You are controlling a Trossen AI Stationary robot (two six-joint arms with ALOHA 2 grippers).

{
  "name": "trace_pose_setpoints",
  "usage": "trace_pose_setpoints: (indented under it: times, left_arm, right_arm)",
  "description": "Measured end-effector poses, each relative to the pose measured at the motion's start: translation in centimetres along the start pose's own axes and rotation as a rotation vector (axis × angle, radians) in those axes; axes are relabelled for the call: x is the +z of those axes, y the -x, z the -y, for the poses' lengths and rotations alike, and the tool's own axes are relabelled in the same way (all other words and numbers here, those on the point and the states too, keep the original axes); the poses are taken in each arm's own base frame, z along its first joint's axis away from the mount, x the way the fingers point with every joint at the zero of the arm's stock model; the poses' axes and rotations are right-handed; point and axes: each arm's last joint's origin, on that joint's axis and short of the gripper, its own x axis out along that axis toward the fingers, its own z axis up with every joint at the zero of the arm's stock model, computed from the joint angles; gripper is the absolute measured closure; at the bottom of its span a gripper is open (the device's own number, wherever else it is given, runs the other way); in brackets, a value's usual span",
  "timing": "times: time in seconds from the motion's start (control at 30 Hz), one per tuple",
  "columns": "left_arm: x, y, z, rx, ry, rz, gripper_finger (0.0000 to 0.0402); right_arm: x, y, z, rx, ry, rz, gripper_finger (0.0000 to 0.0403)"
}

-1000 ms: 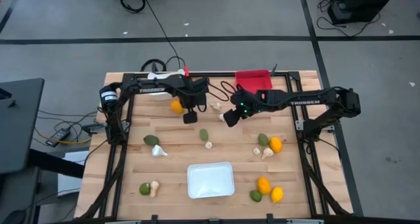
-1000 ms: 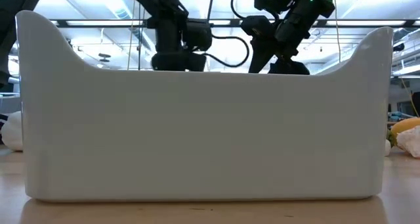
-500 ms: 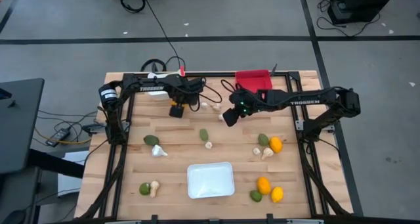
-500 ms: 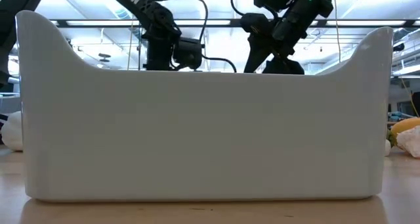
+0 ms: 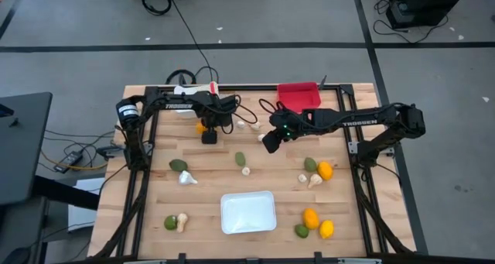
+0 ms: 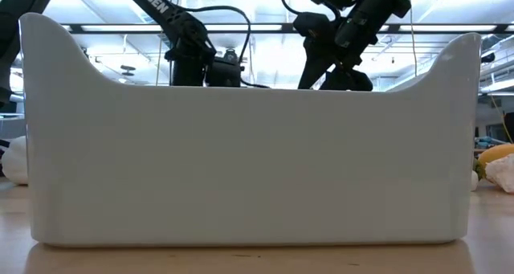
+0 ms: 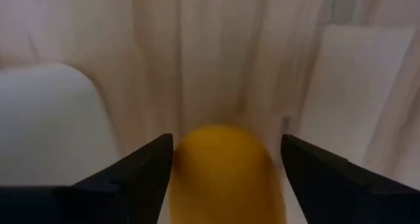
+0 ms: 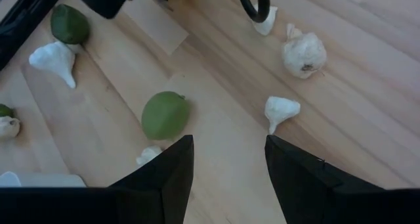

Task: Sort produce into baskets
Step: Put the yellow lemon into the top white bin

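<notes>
Left gripper (image 7: 226, 178) near tabletop's far edge, fingers spread astride an orange fruit (image 7: 226, 171), apparently for pickup; right gripper (image 8: 226, 178) mid-table, fingers spread and empty above garlic bulbs (image 8: 281, 110); red bin (image 5: 298, 94) at far edge, white tray (image 5: 247, 212) near front.

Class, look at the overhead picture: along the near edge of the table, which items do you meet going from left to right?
Green fruit → garlic bulb → white tray → second green fruit → orange fruit → yellow fruit.
</notes>
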Motion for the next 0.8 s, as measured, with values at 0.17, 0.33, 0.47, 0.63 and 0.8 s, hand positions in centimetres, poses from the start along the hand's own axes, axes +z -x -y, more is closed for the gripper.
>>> trace_pose_setpoints:
  times: [0.17,0.33,0.47,0.63,0.8]
  left_arm:
    - [-0.7,-1.0,0.4,-0.020,0.079,-0.029,0.0116]
    - [-1.3,-1.7,0.8,-0.019,0.135,-0.069,0.0152]
    - [-1.0,-1.4,1.0,-0.021,0.201,-0.067,0.0190]
    - [0.6,0.7,0.8,-0.076,0.290,0.017,0.0195]
    - [1.9,3.9,0.3,-0.124,0.436,0.061,0.0182]
  right_arm:
    - [0.0,0.0,0.0,0.001,0.000,-0.001,0.0203]
    - [0.0,0.0,0.0,0.007,0.000,-0.006,0.0203]
    - [0.0,0.0,0.0,0.012,-0.007,-0.010,0.0203]
    - [-0.1,0.0,-0.1,0.030,-0.009,-0.026,0.0203]
    - [-0.4,0.0,-0.5,0.042,0.010,-0.035,0.0203]
